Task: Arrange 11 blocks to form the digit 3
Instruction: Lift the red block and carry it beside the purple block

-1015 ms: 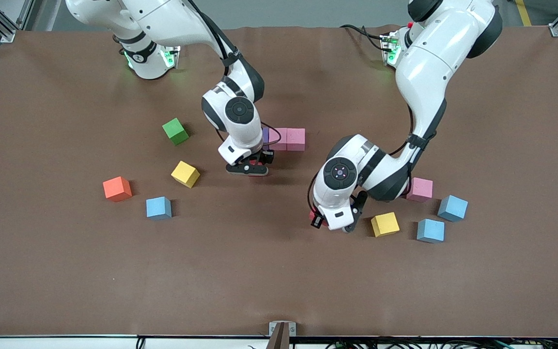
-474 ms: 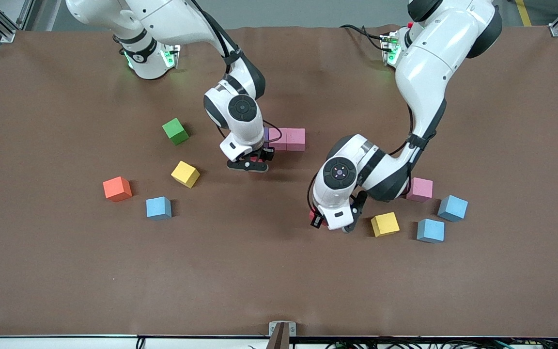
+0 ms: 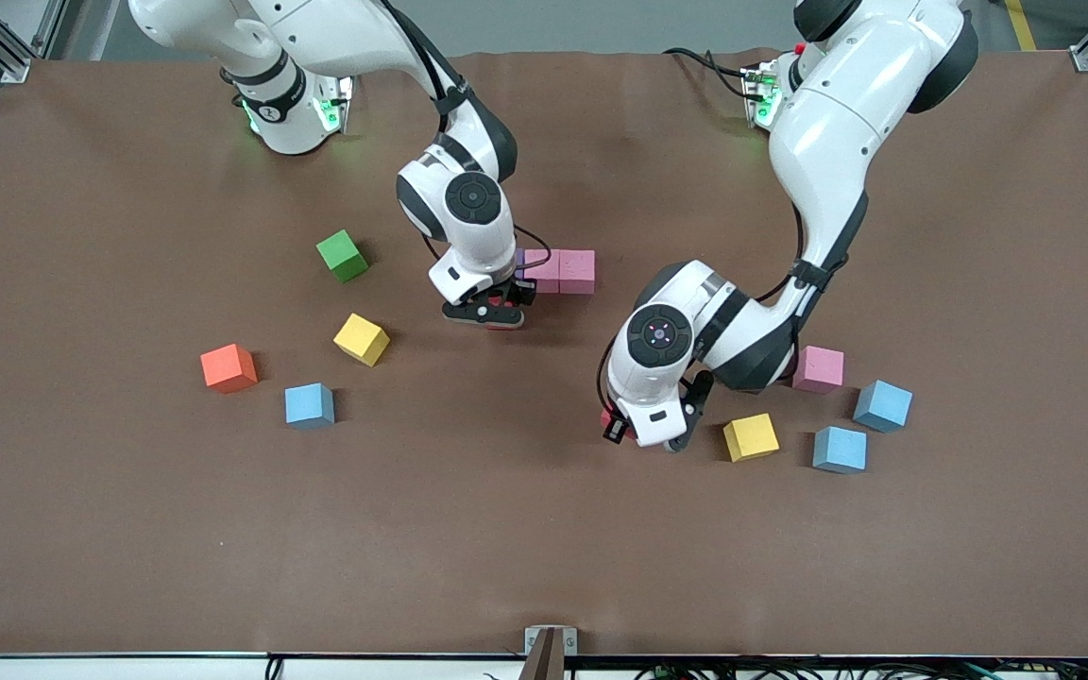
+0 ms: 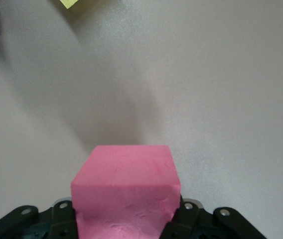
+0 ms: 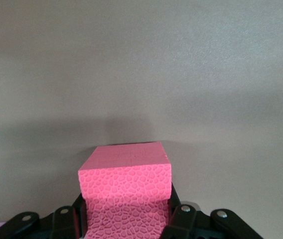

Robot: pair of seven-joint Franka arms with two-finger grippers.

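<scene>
**Two arms, each gripping a pink cube**

No legible writing. Left gripper [image 3: 643, 434] clamps a pink cube [image 4: 126, 191]; a yellow cube [image 3: 751, 437] lies beside it. Right gripper [image 3: 497, 314] clamps another matte pink cube [image 5: 125, 191], just beside the pink pair [image 3: 559, 270].

— Where does the front view look from?
— From high up across the table [image 3: 128, 529], facing the two arm bases along the top edge, far enough off to take in nearly the whole brown tabletop.
— And the left wrist view?
— It sits just above the left gripper [image 4: 126, 219], looking down past a pink block [image 4: 126, 191] that fills the lower frame, very close to the table.
— The right wrist view?
— The same arrangement over the right gripper [image 5: 125, 219], close behind its own pink block [image 5: 125, 191].
— What do the views share?
— Each wrist view covers a small patch of table that the front view also shows, around that arm's gripper.
</scene>
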